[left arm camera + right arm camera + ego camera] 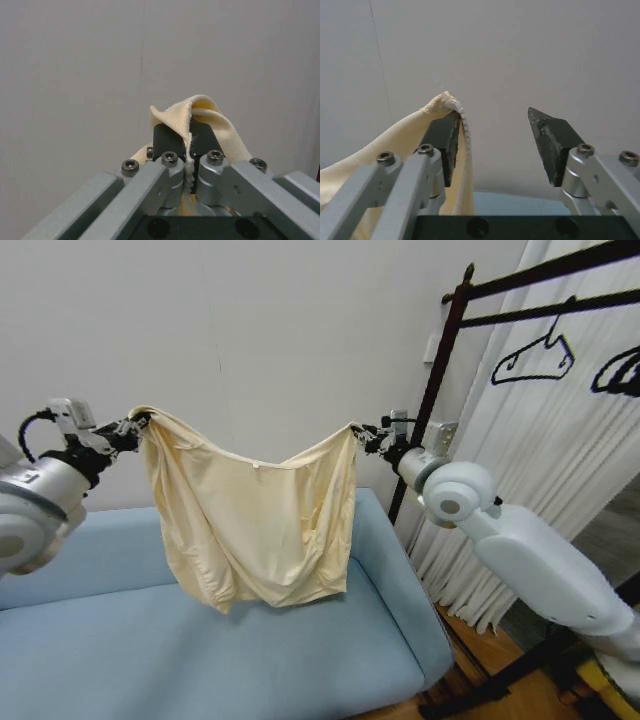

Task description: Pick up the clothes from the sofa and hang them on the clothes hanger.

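At the robot's own arms, nearest the head camera:

- Left hand (pixel 136 424): raised at the left, closed tight on one top corner of the garment (pixel 255 530). In the left wrist view the cloth edge is pinched between the two pads.
- Right hand (pixel 495 145): raised at the right, level with the left. It stands wide open with a clear gap between the pads. The other top corner lies draped over the tip of one finger (pixel 442 147) and is not clamped.

Between the hands:

- Garment: pale yellow and soft, strung out between both hands. Its top edge sags in the middle and its lower part hangs free in the air above the seat.

Below and behind:

- Sofa (pixel 200 660): light blue. The cloth is off its cushions.

Further off, at the right:

- Rack (pixel 440 350): dark upright and crossbars, standing beside the sofa's end in front of a white curtain (pixel 560 470).
- Hanger (pixel 535 358): black, hung on the bar, nothing on it. A second one sits at the edge of the view, also with nothing on it as far as it shows.

Progress, as judged:

- Done: the pick-up.
- Left: carrying the garment to the rack and hanging it.
- Risk: the corner on the open right hand looks likely to slip.
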Tool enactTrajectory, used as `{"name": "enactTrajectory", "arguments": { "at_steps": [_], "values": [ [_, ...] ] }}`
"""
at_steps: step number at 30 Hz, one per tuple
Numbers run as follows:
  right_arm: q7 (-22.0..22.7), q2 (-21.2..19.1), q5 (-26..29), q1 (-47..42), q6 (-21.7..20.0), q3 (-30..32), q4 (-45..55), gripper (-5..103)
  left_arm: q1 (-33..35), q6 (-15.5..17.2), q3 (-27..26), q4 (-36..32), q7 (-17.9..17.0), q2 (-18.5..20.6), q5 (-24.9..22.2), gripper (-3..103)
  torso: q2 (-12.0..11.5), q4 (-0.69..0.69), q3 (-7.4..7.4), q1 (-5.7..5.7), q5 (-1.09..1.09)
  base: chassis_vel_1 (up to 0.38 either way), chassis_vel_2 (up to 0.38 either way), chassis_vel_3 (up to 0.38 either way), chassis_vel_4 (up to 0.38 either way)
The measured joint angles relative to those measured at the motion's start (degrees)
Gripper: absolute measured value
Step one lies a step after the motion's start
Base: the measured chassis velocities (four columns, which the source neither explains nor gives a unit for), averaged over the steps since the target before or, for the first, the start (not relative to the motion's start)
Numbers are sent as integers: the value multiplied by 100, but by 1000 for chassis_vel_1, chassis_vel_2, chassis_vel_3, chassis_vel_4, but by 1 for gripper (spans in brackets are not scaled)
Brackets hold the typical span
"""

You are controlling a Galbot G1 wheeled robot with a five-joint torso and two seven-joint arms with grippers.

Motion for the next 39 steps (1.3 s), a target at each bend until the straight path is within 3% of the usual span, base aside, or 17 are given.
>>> {"name": "enactTrajectory", "arguments": {
  "at_steps": [4, 7, 9, 13, 21, 24, 27, 37, 39],
  "values": [
    [-32, -55, 73, -39, -58, 75, -22, 58, 73, 4, -43, -22, 9, 30, -30, 1, 0, 0, 0, 0, -1, 0, 0, 0, 0],
    [-151, -114, 229, -171, -142, 163, 23, 75, 44, 4, -39, -27, 9, 53, -49, 1, 0, -1, 0, 0, 0, 0, 0, 0, 0],
    [-188, -132, 248, -226, -155, 176, 44, 75, 21, 5, -31, -28, 9, 65, -63, 1, 0, -1, 0, 0, 0, 0, 0, 0, 0],
    [-220, -162, 457, -423, -331, 274, 100, 96, -15, 15, -25, -28, 11, 104, -105, 1, 0, 0, 0, 0, 1, 0, 0, 0, 0],
    [-127, -207, 1142, -420, -695, 435, 99, 100, 7, 18, -64, -23, 12, 126, -130, 1, 0, 0, 0, 0, 1, 0, 0, 0, 0],
    [-27, -316, 2045, -409, -1262, 593, 100, 100, -3, 18, -64, -20, 13, 124, -133, 1, 0, 0, 0, 0, -1, 0, 0, 0, 0],
    [49, -378, 2438, -481, -1405, 642, 134, 100, -3, 18, -64, -24, 13, 109, -133, 1, 0, -1, 0, 0, 0, 0, 0, 0, 0],
    [557, -248, 3717, -582, -1432, 912, -44, 100, 34, 20, -85, -16, 0, 27, -142, 1, 0, 0, 0, 0, 0, 0, 0, 0, 0],
    [561, -226, 3709, -582, -1426, 929, -70, 100, 51, 20, -95, -23, -5, 15, -142, 1, 0, -1, 0, 0, 0, 0, 0, 0, 0]
  ]
}}
